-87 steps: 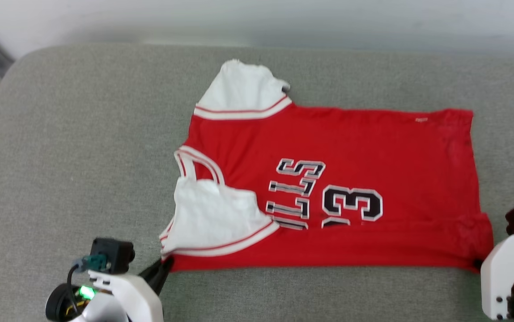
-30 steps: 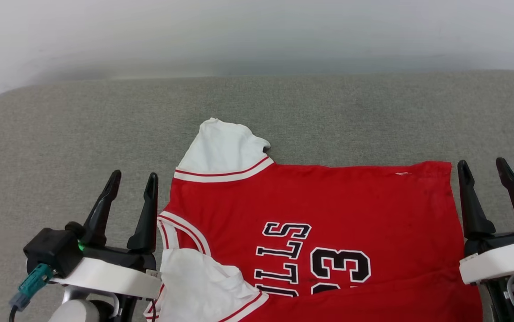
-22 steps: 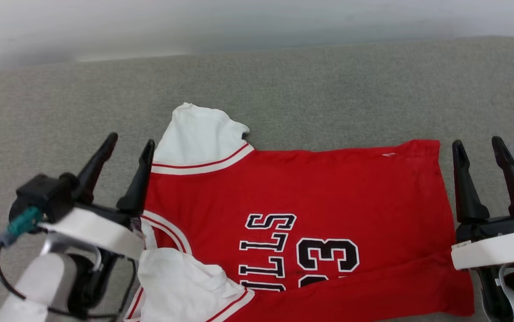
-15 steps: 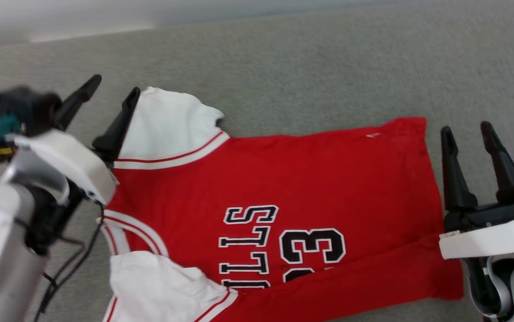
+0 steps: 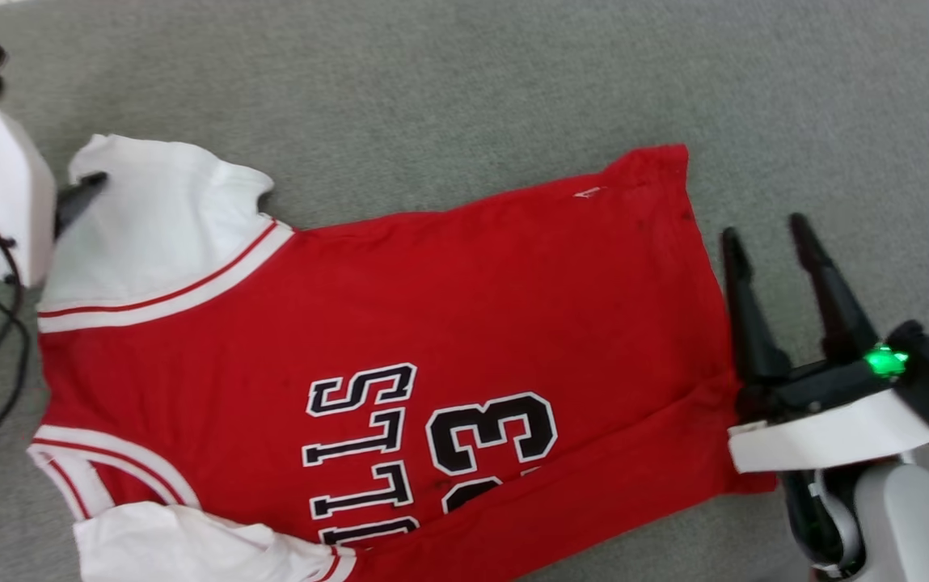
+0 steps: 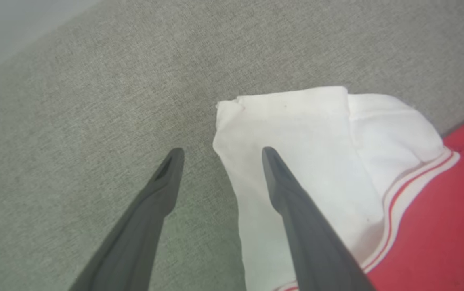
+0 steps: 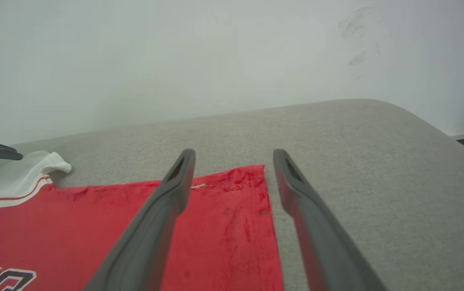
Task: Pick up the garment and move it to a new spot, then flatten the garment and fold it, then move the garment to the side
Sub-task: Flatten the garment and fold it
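Red shirt (image 5: 399, 307) lies flat on the grey cushion (image 5: 464, 73), print side up, lettering sideways, near edge folded over. The left gripper (image 6: 222, 151) is reached out to the far white sleeve (image 6: 304, 133). Its fingers are spread wide and hold nothing: one finger (image 6: 292, 202) is over the sleeve, the other over bare cushion, with the sleeve's outer edge between them. Can't tell if the tips touch the cloth. From the head view, its white wrist sits at the left edge with one dark fingertip poking onto the sleeve. The right gripper (image 5: 764, 228) comes in high from the near right, with a white wrist and a green light on. Its fingers are also wide apart and empty, pointing away along the shirt's bottom hem. The hem is just beside the inner finger (image 5: 743, 307) and the outer finger is over cushion. The far hem corner shows between the fingertips in the right wrist view.
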